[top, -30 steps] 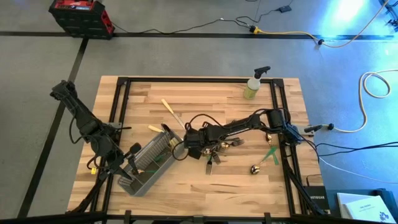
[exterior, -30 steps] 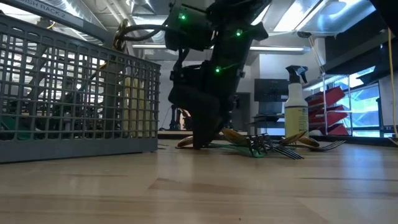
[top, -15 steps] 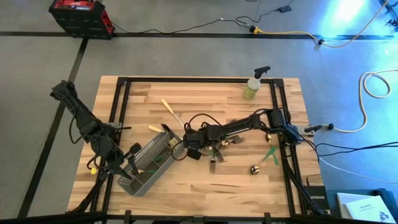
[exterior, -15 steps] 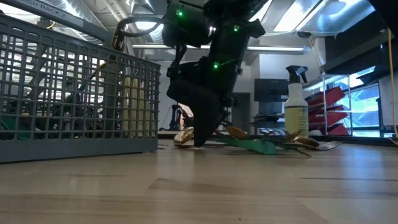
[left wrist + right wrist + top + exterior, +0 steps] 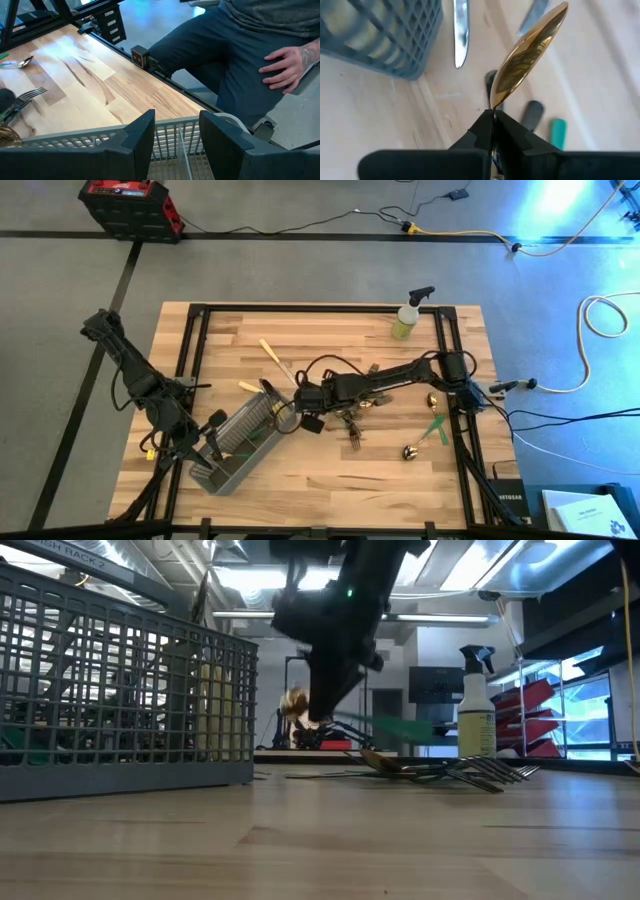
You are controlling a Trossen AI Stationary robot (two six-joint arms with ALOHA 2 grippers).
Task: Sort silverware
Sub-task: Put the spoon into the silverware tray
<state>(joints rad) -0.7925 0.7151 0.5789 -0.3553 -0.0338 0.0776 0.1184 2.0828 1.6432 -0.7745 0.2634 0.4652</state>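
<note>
From the low view, the grey caddy [image 5: 120,700] stands nearest, on the tabletop [image 5: 320,840]. Beyond it the right gripper [image 5: 318,718] is pinched tight on one spoon [image 5: 294,702], lifted clear of the wood. Its gold bowl points toward the caddy and its green handle [image 5: 400,726] trails back almost level, so its long axis runs along the table. A second ago that gripper was down among the pile [image 5: 440,772] with its tips at the wood; it has since closed and risen, taking the spoon with it. The pile of forks and spoons behind lies flat, too tangled to count. From above, one cream piece [image 5: 276,361] lies apart, slanted. One spray bottle [image 5: 476,710] stands farthest back. The left gripper [image 5: 176,132] hovers over the caddy, half spread.
</note>
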